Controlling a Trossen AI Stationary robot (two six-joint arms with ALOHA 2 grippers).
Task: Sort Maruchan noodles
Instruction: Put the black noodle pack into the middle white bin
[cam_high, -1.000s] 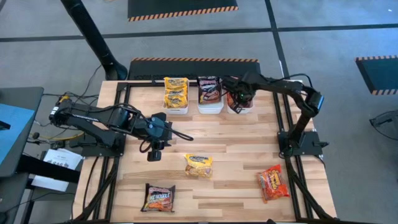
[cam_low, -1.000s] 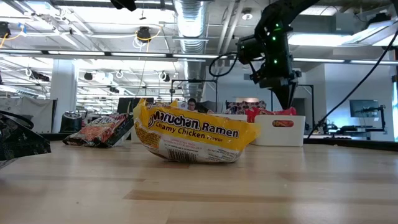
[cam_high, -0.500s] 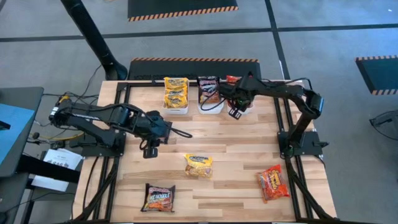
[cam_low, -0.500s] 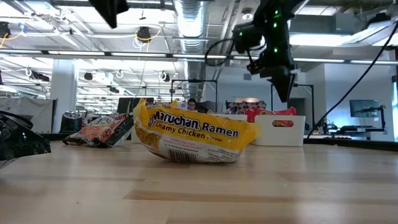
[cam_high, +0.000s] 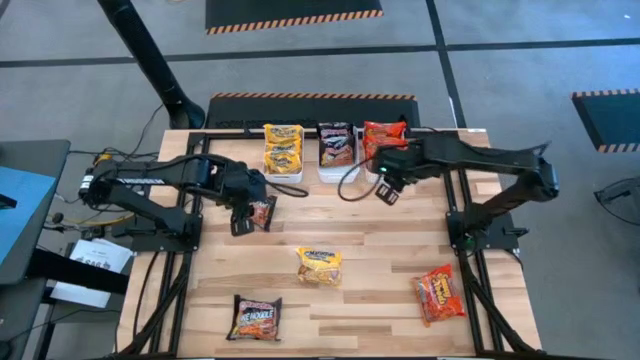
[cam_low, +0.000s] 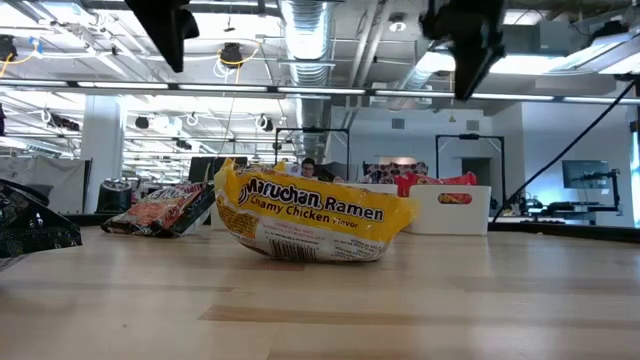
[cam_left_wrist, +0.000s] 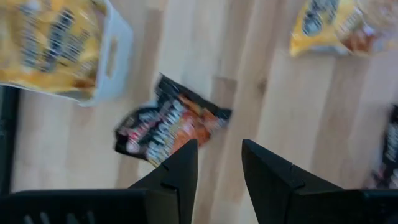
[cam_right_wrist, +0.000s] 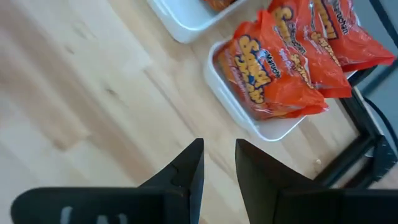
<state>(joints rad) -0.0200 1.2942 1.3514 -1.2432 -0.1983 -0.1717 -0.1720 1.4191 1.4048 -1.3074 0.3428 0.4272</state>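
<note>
Ramen packets (cam_high: 319, 266) lie scattered on wood, others sorted by colour.

Motion-blurred dark brown-black crinkly ramen packet (cam_left_wrist: 166, 126) and yellow packets in a white plastic bin (cam_left_wrist: 115, 59), labels unreadable; another dark packet (cam_low: 35, 222) cut by the frame edge.

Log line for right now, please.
left gripper open above dark packet by yellow-packet bin | right gripper open, empty, by red-packet bin | loose: yellow packet, second dark packet, red packet

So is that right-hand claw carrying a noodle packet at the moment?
No, the right gripper has nothing between its fingers; the red packets lie in the white bin.
</note>
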